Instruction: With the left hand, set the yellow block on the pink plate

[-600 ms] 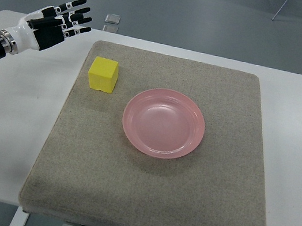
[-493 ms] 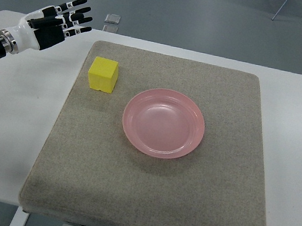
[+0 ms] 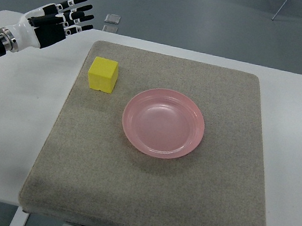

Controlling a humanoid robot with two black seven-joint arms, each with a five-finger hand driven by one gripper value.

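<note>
While fingers splay wide, the left robot hand (image 3: 53, 21) hovers empty, apart from the yellow block (image 3: 102, 74).

A white surface (image 3: 9, 123) carries a large grey-brown mat (image 3: 147, 200) that covers most of its middle, leaving bare white strips on the left, the right and along the far edge. The mat lies flat with rounded corners, its near edge reaching the near edge of the surface. Beyond the surface is grey floor (image 3: 187, 8), where a small pale flat object (image 3: 112, 19) lies.
</note>
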